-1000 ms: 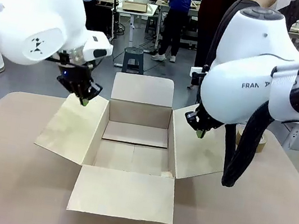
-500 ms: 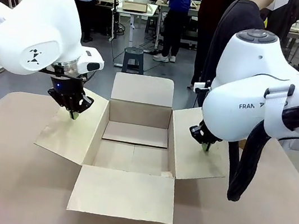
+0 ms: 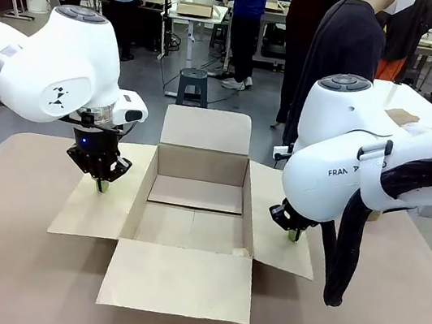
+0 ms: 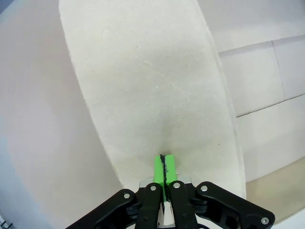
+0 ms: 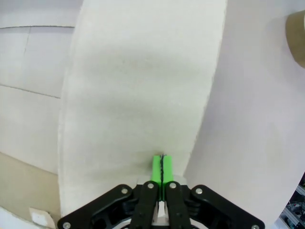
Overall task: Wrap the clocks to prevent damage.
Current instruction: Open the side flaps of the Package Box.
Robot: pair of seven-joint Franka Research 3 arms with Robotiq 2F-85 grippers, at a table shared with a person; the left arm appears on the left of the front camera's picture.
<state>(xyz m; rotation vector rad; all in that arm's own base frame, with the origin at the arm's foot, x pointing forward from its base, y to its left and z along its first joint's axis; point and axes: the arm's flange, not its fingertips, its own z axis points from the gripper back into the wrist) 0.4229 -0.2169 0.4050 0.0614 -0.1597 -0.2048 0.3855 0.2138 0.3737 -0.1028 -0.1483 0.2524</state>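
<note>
Tan table (image 3: 11, 261). Open cardboard box (image 3: 202, 164) at centre, near flap (image 3: 178, 279) lying flat toward camera. Robot's left gripper (image 3: 102, 186) pinched fully together, holding nothing, green tips down on left flap (image 3: 89, 212). Robot's right gripper (image 3: 294, 235) likewise closed tight, empty, tips down on right flap (image 3: 266, 211). Far flap (image 3: 206, 129) upright. Person (image 3: 344, 51) in dark top beyond box, right of centre.

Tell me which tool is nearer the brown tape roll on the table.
Right. The right tool is on the right flap of the box, by the tape roll; the left tool is on the left flap, opposite.
</note>
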